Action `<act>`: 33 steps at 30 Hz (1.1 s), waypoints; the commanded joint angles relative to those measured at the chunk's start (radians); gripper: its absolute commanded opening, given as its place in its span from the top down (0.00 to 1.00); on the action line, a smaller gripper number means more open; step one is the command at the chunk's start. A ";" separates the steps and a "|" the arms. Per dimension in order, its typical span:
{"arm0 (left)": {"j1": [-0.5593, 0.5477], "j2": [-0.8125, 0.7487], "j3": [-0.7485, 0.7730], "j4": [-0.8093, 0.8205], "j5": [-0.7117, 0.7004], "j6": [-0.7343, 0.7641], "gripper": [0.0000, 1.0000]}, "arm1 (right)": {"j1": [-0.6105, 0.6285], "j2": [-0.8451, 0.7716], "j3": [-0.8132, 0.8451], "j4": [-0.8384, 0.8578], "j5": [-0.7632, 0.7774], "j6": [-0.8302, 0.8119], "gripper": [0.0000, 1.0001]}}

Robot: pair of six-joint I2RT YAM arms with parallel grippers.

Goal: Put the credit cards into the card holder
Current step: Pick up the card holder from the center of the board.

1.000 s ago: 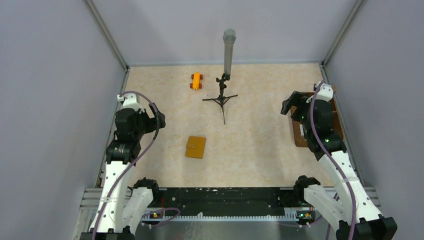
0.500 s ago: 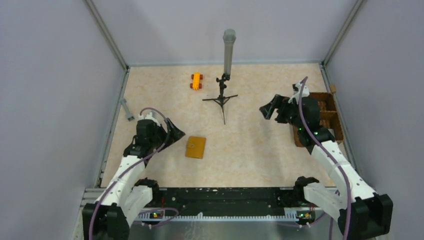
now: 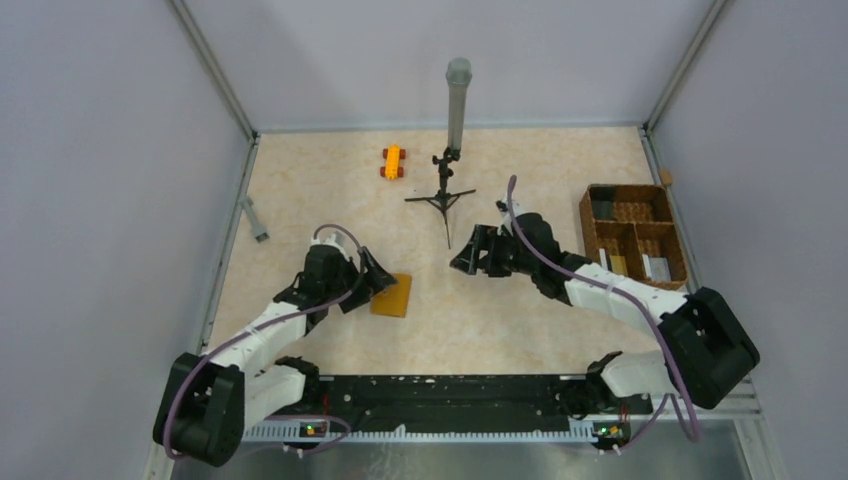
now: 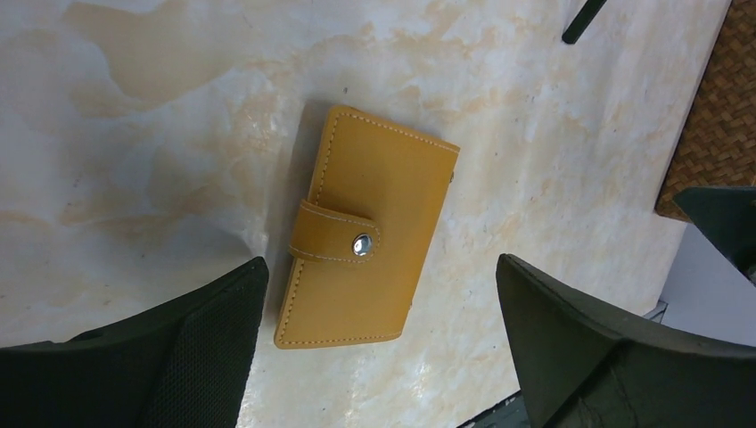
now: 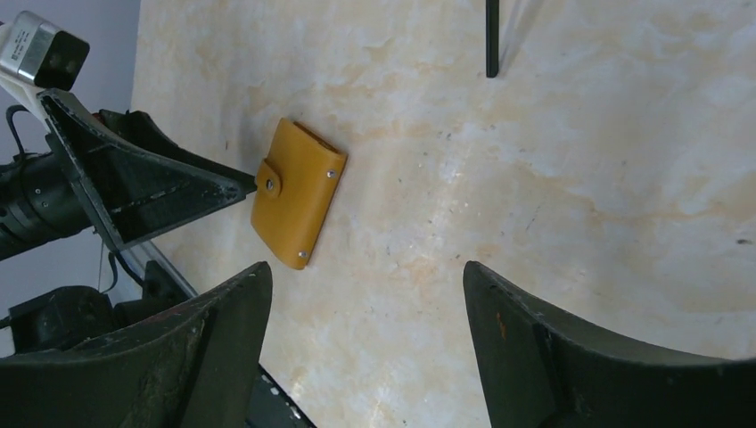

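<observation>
The card holder [image 3: 393, 296] is a mustard-orange wallet lying flat on the table, strap snapped shut [image 4: 370, 223] [image 5: 299, 192]. My left gripper [image 3: 379, 277] [image 4: 382, 267] hovers open at its left edge, fingers [image 4: 214, 339] straddling its near end without touching it. To the right, my right gripper [image 3: 466, 258] [image 5: 367, 267] is open over bare table, pointing at the holder, with nothing between its fingers. I cannot pick out the credit cards; small flat pale pieces [image 3: 655, 266] stand in the near compartments of the wicker basket [image 3: 585, 225].
A black tripod [image 3: 443, 198] with a grey upright cylinder [image 3: 458, 100] stands behind the right gripper. A small orange toy car [image 3: 392, 161] sits at the back. A grey stick [image 3: 254, 218] lies by the left wall. Walls enclose the table.
Both arms swung inward and down. The left gripper reached the card holder's left edge. The right arm left the basket, uncovering it, and came toward the centre.
</observation>
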 commanded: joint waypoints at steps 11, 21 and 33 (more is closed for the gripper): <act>-0.271 0.089 -0.006 0.247 0.001 -0.183 0.05 | 0.056 0.023 -0.033 0.015 0.117 0.037 0.27; -0.411 0.323 0.117 0.592 0.108 -0.206 0.02 | 0.056 -0.049 -0.059 -0.072 0.211 0.046 0.28; -0.366 0.166 0.258 -0.027 -0.304 0.094 0.01 | 0.081 0.062 -0.078 0.065 0.130 0.127 0.31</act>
